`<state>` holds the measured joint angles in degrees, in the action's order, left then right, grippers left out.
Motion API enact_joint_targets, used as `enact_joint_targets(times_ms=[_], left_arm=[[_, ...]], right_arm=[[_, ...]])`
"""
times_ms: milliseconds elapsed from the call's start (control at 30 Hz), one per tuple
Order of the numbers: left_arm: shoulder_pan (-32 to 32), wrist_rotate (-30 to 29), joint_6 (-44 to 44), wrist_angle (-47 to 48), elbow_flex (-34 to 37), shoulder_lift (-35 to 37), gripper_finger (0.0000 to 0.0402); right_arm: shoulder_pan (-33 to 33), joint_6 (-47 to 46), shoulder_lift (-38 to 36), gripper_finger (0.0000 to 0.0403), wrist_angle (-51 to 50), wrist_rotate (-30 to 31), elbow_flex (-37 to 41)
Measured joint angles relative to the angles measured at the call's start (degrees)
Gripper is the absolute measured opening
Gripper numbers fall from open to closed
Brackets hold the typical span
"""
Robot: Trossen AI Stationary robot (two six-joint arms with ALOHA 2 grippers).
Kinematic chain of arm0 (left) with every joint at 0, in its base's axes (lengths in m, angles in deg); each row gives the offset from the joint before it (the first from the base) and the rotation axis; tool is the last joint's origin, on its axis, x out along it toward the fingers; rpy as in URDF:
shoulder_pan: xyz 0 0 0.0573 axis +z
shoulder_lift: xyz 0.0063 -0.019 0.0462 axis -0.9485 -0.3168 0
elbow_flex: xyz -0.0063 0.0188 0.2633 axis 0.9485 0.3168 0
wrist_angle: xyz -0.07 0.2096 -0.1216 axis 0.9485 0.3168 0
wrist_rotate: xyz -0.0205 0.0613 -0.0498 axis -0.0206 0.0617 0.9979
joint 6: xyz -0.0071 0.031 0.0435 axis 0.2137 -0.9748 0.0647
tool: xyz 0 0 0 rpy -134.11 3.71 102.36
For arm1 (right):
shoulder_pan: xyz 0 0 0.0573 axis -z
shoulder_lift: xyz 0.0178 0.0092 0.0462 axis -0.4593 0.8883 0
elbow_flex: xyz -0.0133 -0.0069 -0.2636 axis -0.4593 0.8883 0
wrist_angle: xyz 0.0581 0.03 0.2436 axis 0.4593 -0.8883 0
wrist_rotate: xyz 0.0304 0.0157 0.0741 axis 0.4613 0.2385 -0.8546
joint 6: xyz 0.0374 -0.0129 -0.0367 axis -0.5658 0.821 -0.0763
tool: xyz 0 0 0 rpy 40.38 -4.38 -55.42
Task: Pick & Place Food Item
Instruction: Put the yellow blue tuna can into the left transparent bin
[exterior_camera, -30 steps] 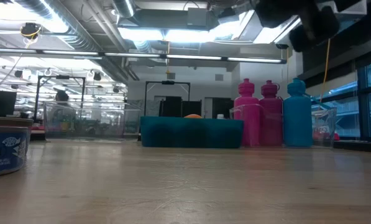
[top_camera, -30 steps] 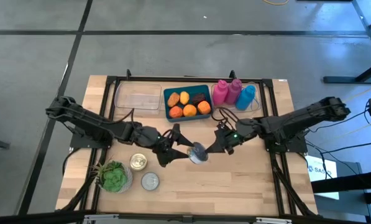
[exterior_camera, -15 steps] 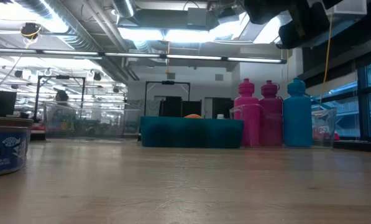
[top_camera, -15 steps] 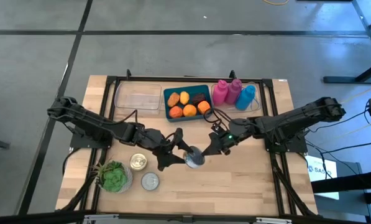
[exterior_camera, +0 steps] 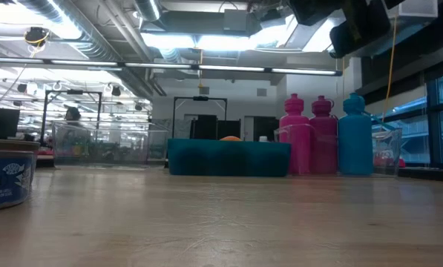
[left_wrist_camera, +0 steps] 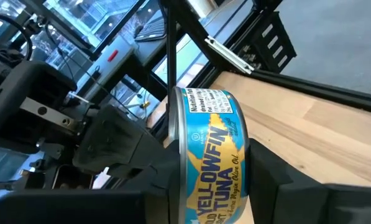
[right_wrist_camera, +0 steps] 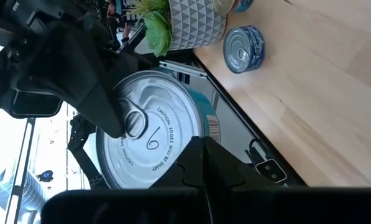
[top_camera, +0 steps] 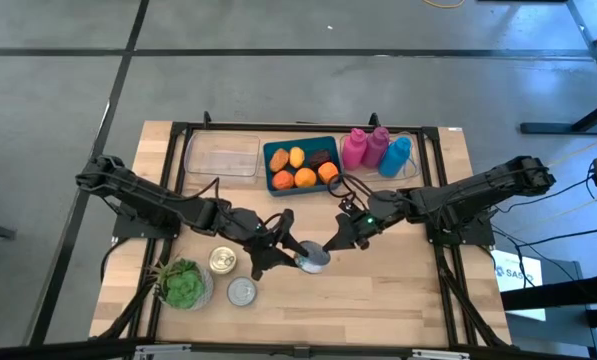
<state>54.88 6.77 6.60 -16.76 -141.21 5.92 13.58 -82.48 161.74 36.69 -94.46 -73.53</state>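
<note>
- So, yellowfin tuna can [top_camera: 315,261] sits mid-table, a little toward the front edge, between the two gripper heads.
- Left gripper [top_camera: 290,254] is at the can's 9 o'clock in the high view; its fingers [left_wrist_camera: 278,180] are pressed against opposite sides of the can, pinching it by its flat ends.
- Left wrist view: can [left_wrist_camera: 209,155] stands on edge between the two dark fingers, "YELLOWFIN TUNA" label facing the camera.
- Right gripper [top_camera: 340,240] is at the can's 1 o'clock, just beside it, fingers pressed together with nothing between them.
- Right wrist view: silver pull-tab lid of the can [right_wrist_camera: 151,140] faces the camera, right at the closed fingertips [right_wrist_camera: 201,149]; whether they touch the lid, cannot tell.
- Two more cans at the held can's 8 o'clock: gold-lidded can [top_camera: 222,261], silver-lidded can [top_camera: 241,291].
- Potted plant [top_camera: 184,284] near the front-left corner.
- Teal tray [top_camera: 300,166] of oranges and pastries at 12 o'clock, at the far edge; clear bin [top_camera: 222,156] beside it.
- Two pink bottles [top_camera: 364,147] and a blue bottle [top_camera: 396,155] at 1 o'clock.
- Low view: another tuna can [exterior_camera: 6,175] at the frame's edge, tray [exterior_camera: 228,158] and bottles [exterior_camera: 321,135] behind.
</note>
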Motion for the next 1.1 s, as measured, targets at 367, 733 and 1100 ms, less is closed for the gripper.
enact_joint_targets(times_ms=[367,733,1100], left_arm=[[-0.62,-1.30,4.36,-0.56,0.00,0.32,0.0105],[-1.90,-1.99,9.26,0.96,0.11,2.30,0.0105],[-2.89,-12.90,24.84,8.16,0.07,11.74,0.0105]], right_arm=[[0.00,2.76,0.00,0.0016,1.36,0.30,0.00],[0.27,4.75,-0.07,0.0064,2.15,2.71,-0.15],[2.23,10.30,-0.90,0.0059,1.98,6.75,-0.09]])
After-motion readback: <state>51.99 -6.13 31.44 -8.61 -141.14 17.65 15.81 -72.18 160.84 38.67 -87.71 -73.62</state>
